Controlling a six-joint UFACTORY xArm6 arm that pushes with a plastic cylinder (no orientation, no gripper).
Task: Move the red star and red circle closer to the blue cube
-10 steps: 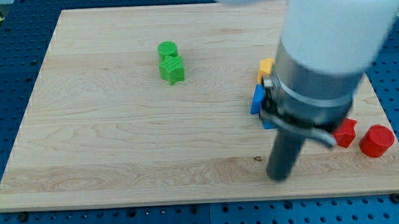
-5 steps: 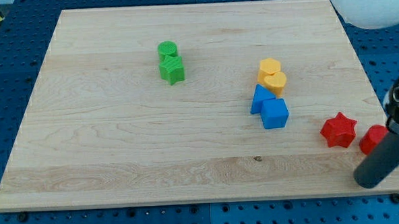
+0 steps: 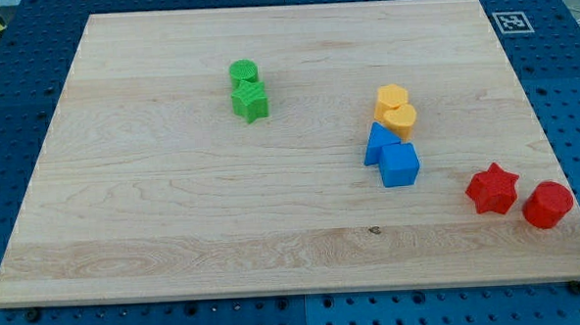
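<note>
The rod's tip is out of the picture, so its state can't be told. The red star (image 3: 492, 189) sits near the board's (image 3: 175, 216) bottom right, the red circle (image 3: 548, 205) just beside it on the right. The blue cube (image 3: 400, 165) lies apart to their left, touching a blue triangular block (image 3: 376, 141).

No part of the arm, rod or my tip in view.

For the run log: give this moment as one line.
tip: not in view | red star and red circle: view's right of blue cube, apart from it | task: not done
</note>
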